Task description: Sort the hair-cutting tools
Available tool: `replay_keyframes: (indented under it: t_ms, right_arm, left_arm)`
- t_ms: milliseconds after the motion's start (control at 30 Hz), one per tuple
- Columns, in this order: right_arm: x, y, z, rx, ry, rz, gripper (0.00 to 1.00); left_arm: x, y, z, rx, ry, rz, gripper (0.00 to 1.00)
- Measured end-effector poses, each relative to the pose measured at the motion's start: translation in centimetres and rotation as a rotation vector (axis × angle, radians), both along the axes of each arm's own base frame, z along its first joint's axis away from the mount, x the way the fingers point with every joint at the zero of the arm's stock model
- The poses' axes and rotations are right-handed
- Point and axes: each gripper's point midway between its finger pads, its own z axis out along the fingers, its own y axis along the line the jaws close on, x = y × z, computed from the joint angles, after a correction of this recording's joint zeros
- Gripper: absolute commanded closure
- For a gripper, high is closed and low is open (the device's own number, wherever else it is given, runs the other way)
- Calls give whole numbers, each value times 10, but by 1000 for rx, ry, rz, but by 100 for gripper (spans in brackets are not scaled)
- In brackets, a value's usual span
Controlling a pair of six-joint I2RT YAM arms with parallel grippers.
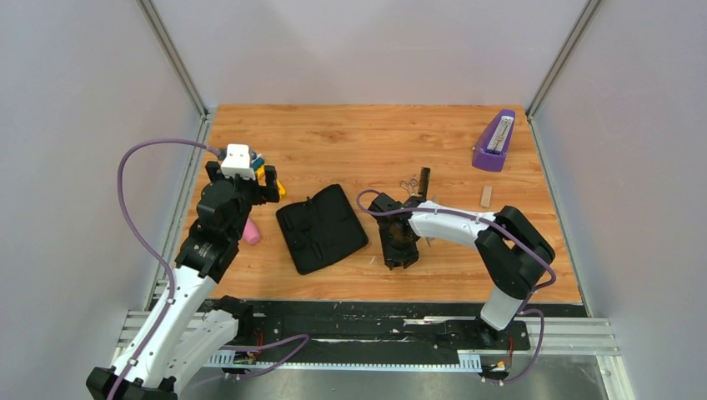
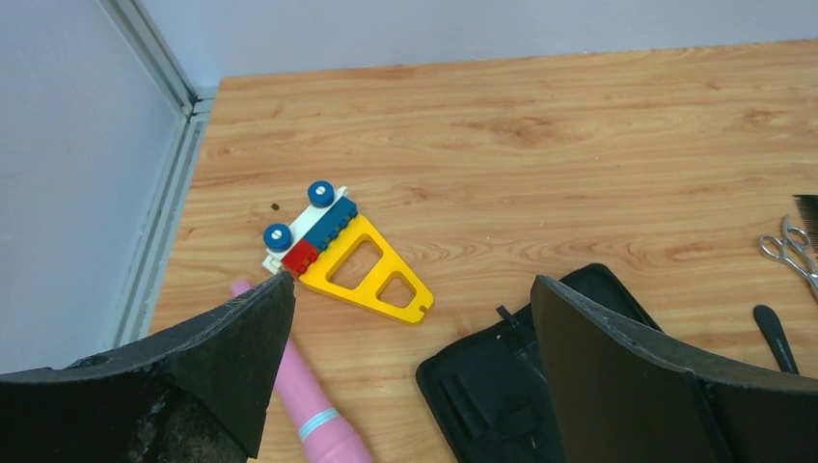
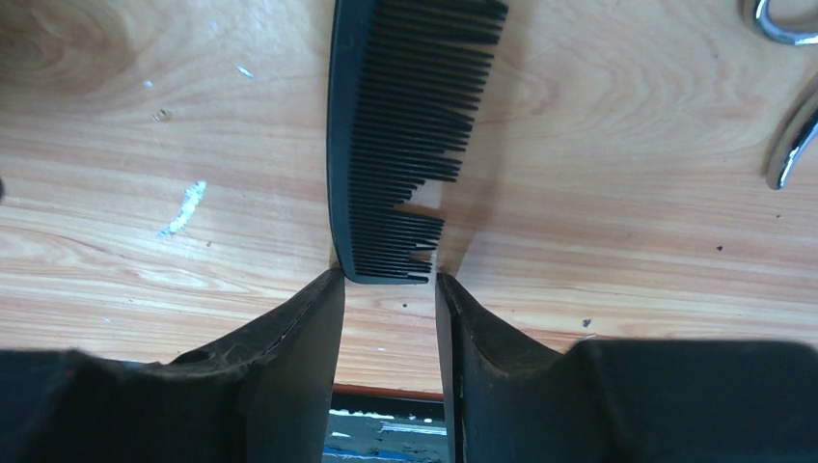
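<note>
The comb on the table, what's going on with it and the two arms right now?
The right gripper has its fingers either side of one end of the black comb, lying on the table; a firm grip can't be confirmed. The left gripper hangs open and empty over the pink tube and zip case. Scissors lie nearby.

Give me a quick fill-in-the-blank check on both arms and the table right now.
1. The right gripper has its jaws either side of one end of a black ____.
2. The left gripper has its jaws ____, with nothing between them.
3. In the top view, the pink tube lies to the ____ of the zip case.
Missing words: comb; open; left.
</note>
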Motion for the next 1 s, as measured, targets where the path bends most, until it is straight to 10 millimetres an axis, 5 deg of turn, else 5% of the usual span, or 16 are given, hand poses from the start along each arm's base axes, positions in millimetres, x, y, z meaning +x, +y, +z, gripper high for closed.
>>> replay_keyframes:
  t_ms: [267,567,1000]
  right_arm:
    - [-7,-10,0,6,18,10,67]
    - [-4,-19,0,6,21,4,54]
    - [2,-16,0,-2,12,4,53]
  left_arm:
    - [6,-3,-1,-4,31,2,0]
    - [10,-6,-14,-6,87,2,0]
    - [10,-8,-13,-17,89,-3,0]
